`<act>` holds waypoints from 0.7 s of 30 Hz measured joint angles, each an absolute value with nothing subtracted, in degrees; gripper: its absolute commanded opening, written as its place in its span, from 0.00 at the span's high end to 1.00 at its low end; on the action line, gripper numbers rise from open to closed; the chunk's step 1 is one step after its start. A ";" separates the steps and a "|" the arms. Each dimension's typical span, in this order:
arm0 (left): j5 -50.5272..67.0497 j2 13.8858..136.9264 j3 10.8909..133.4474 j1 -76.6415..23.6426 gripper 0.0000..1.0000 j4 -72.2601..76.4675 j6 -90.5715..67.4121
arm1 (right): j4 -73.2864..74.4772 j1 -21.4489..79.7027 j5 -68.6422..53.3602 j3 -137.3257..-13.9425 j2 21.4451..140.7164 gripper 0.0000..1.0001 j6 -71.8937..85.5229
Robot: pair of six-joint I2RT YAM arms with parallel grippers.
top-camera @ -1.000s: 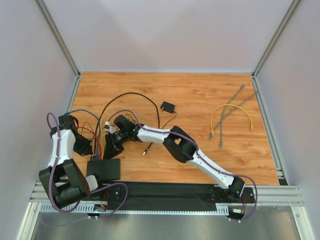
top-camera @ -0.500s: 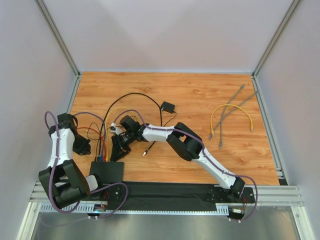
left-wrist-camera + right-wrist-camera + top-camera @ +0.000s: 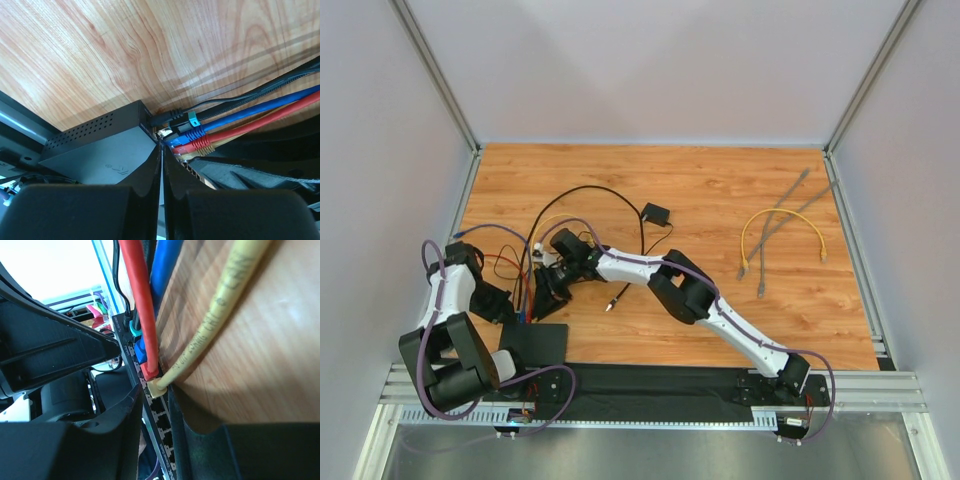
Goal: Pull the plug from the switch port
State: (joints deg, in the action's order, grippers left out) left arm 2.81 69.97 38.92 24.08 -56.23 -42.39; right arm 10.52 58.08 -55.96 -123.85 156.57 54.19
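A robotics lab test cell — plain grey wall panels (image 3: 660, 60), aluminium frame rails (image 3: 435, 75), a wood-grain tabletop (image 3: 720, 190).

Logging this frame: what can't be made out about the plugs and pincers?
Top view: which sockets of the switch port are filled; they are too small, and the right pincer crowds them.
Right wrist: whether that pincer's fingers clamp the yellow plug; it is close and blurred.
Left wrist: the yellow plug's socket, hidden behind the red plug and the left pincer.

Yellow plug (image 3: 156, 386) in switch port (image 3: 161, 422)
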 measured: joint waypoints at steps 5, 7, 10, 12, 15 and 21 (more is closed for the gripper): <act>3.66 70.46 38.48 24.08 0.92 -55.64 -42.78 | 9.34 58.89 -56.10 -122.98 156.55 0.71 54.26; 4.12 70.48 38.35 24.08 0.93 -55.29 -43.00 | 7.42 58.96 -56.10 -121.62 156.14 0.71 54.68; 4.34 70.70 38.00 24.08 0.93 -54.50 -43.20 | 5.19 58.89 -56.10 -119.39 155.26 0.72 55.29; 4.49 70.83 37.91 24.08 0.93 -54.35 -43.22 | 4.27 58.85 -56.25 -118.74 155.13 0.78 55.48; 4.54 70.94 37.91 24.08 0.94 -54.30 -43.22 | 3.31 58.85 -56.53 -118.43 155.13 0.88 55.99; 4.58 70.98 37.91 24.08 0.94 -54.33 -43.35 | 2.44 58.78 -57.12 -118.45 155.28 1.00 56.73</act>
State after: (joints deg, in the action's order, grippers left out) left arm 4.58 70.98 37.91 24.08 -54.33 -43.35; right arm 2.44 58.78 -57.12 -118.45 155.28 56.73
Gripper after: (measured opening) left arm 0.064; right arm 0.125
